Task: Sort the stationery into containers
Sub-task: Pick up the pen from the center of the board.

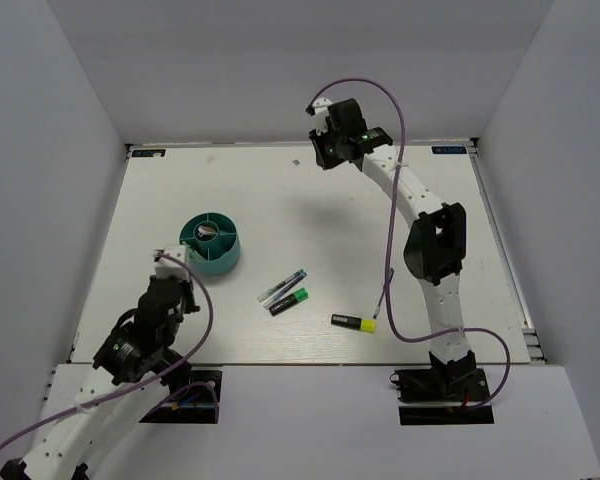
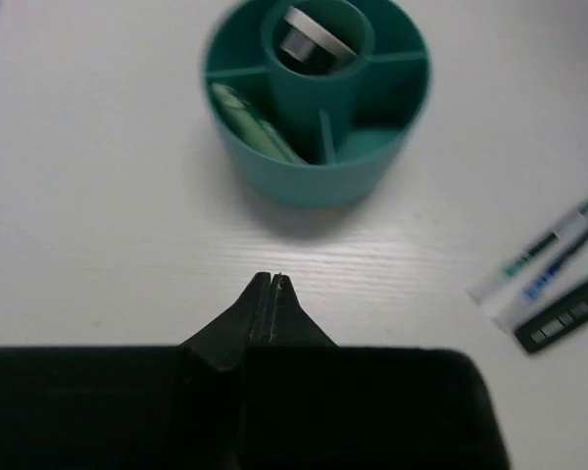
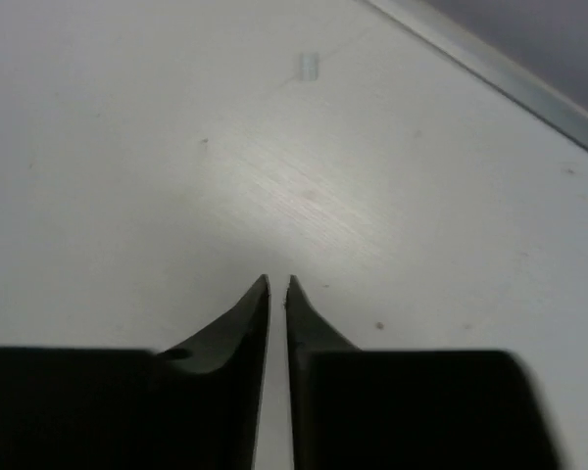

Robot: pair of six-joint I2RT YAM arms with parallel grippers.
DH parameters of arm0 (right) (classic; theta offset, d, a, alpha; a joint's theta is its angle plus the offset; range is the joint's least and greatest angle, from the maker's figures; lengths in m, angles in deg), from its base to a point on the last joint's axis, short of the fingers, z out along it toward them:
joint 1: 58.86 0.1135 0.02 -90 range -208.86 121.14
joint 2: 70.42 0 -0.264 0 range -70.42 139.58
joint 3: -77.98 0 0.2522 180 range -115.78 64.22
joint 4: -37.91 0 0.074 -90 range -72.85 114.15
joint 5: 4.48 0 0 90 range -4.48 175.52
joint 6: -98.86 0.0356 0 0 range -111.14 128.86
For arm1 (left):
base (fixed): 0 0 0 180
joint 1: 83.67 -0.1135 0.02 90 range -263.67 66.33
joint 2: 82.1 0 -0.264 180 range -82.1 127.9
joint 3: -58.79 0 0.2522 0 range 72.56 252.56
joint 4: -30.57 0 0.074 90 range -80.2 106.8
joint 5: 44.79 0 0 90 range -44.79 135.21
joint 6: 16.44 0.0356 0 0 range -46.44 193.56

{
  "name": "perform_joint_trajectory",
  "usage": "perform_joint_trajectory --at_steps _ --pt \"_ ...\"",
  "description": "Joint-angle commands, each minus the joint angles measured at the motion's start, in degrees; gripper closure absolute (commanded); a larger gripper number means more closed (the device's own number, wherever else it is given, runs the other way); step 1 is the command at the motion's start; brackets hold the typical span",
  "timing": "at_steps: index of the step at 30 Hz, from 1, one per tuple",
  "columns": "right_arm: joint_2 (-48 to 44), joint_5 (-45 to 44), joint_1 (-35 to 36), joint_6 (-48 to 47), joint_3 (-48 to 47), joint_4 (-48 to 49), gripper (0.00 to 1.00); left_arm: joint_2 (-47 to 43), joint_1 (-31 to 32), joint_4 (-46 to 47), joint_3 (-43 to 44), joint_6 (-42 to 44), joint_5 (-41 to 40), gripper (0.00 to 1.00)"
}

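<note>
1. Zero gap at the left gripper (image 2: 272, 279): fingertips pressed flat together, nothing between them, well above bare table (image 2: 98, 245) just short of the organiser.
2. Next, round teal organiser (image 2: 304, 181), upright, split by inner walls around a centre tube. In the centre tube, a grey metallic-looking item (image 2: 309, 41), too blurred to name. In the left compartment, a pale green piece (image 2: 247, 122) leaning against the wall. Front and right compartments with only teal floor showing.
3. Right of the organiser and well apart from it, a pair of slim pens (image 2: 541, 253) lying side by side, touching, slanted. Green-black print on one barrel, blue print on the other, neither readable.
4. Just beside the pens, parallel to them, green-black highlighter (image 2: 563, 311) with a pale label strip, its lettering too small to read.
5. Near the far edge, small pale piece (image 3: 307, 67), alone on the table.
6. Short of that piece, right gripper (image 3: 278, 282): fingers nearly together, only a thin slit left, nothing in it.
7. Toward the near edge, yellow-black highlighter (image 1: 353, 322), flat, with a slim pen right by its yellow end.
8. Far right corner, blue tag (image 1: 448, 150), text unreadable.
</note>
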State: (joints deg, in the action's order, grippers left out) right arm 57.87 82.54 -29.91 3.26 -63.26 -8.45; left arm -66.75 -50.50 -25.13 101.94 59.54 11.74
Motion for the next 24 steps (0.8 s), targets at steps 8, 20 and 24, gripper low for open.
perform_joint_trajectory --at_steps 8,20,24 --pt "-18.9 47.5 -7.0 -22.2 24.0 -26.4 0.85 36.3 1.1 4.2 13.2 6.0 38.7 0.5" --pt "-36.9 49.2 -13.7 -18.1 50.4 -19.4 0.99 68.5 8.8 10.2 31.4 9.7 38.4 0.7" --pt "-38.9 51.6 -15.4 -16.3 54.8 -17.4 0.98 75.8 9.5 11.8 34.7 9.8 37.7 0.61"
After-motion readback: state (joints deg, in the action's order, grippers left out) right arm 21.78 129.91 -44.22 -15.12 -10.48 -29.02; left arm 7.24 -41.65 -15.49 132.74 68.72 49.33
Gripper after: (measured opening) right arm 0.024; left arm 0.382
